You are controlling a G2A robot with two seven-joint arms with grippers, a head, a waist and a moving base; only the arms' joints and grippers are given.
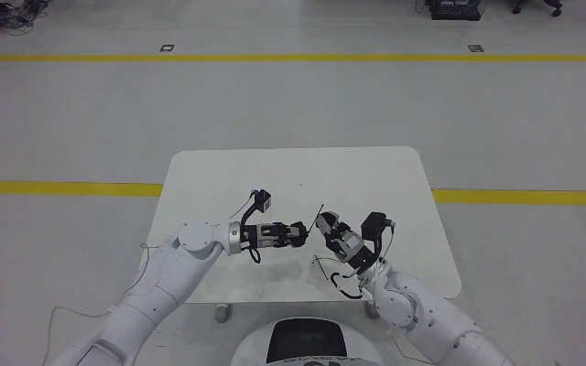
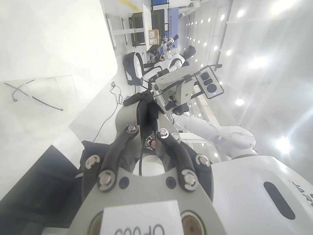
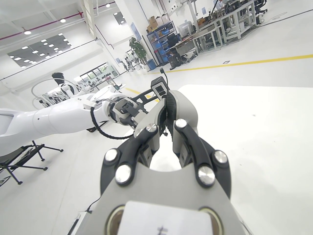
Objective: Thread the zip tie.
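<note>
Left tool [image 1: 302,230] and right tool [image 1: 327,225], apparently both pinching the zip tie [image 1: 320,216], meet well inside table [image 1: 275,174] edges.

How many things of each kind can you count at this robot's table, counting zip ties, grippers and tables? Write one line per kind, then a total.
Zip ties: 3, one zip tie held at the grippers, plus two loose zip ties lying crossed on the table
Grippers: 2, the left gripper and the right gripper
Tables: 1, the white table
Total: 6
</note>
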